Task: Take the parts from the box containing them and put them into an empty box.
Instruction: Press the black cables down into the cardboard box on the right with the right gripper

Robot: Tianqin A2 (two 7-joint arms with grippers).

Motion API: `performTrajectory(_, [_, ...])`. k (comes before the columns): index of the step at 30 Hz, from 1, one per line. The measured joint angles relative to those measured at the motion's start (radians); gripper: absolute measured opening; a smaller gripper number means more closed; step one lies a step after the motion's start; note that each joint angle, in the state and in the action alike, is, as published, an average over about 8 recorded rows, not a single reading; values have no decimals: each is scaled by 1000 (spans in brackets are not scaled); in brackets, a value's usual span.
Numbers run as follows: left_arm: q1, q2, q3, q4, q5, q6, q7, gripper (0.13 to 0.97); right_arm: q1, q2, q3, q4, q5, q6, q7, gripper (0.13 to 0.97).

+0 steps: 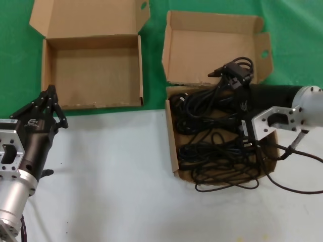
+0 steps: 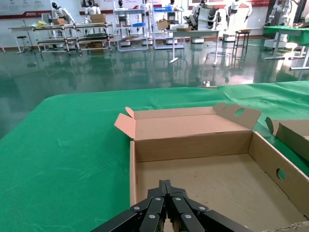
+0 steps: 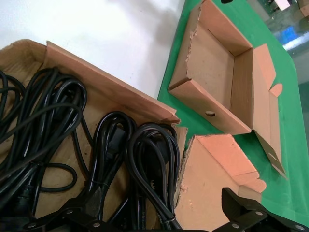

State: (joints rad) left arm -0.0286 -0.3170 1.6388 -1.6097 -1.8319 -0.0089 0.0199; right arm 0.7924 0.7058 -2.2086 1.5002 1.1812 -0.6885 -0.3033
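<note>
Your right gripper (image 1: 237, 75) reaches across the box of cords (image 1: 173, 146) toward its far edge, just in front of that box's raised lid (image 1: 212, 45). In the right wrist view its two fingers (image 3: 82, 212) stand wide apart, with nothing caught between them. Directly under and between those fingers lie the black power cords (image 3: 145, 159), several long looped bundles packed side by side on the box floor. In the head view one bundle (image 1: 222, 93) rises toward the gripper, but you cannot tell from that view whether the fingers touch it. A loop of cord (image 1: 227, 187) spills over the near wall of the box onto the white table (image 1: 111, 166), well behind the gripper on the robot's side.

Your left gripper (image 1: 50, 103) hangs at the near wall of the empty box (image 1: 48, 75), with its fingers (image 2: 166, 203) pressed together and holding nothing. The left wrist view looks straight past the fingertips into the bare tray, with its lid (image 2: 188, 125) folded back beyond it. The two boxes sit side by side, close but apart, the empty one off to the side of your right gripper.
</note>
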Motion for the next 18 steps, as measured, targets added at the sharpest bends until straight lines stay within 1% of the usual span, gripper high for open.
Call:
performTrajectory(3, [0, 0, 0, 0, 0, 0, 0, 175, 5, -19, 14, -18, -5, -13, -15, 917])
performTrajectory(5, [0, 0, 0, 0, 0, 0, 0, 156, 7, -30, 24, -28, -8, -20, -22, 888])
performTrajectory(11, [0, 0, 0, 0, 0, 0, 0, 149, 9, -64, 47, -53, -29, -29, -27, 803])
performTrajectory(12, [0, 0, 0, 0, 0, 0, 0, 148, 8, -70, 49, -56, -36, -30, -25, 803])
performTrajectory(18, [0, 0, 0, 0, 0, 0, 0, 145, -2, -100, 61, -67, -76, -37, -10, 669])
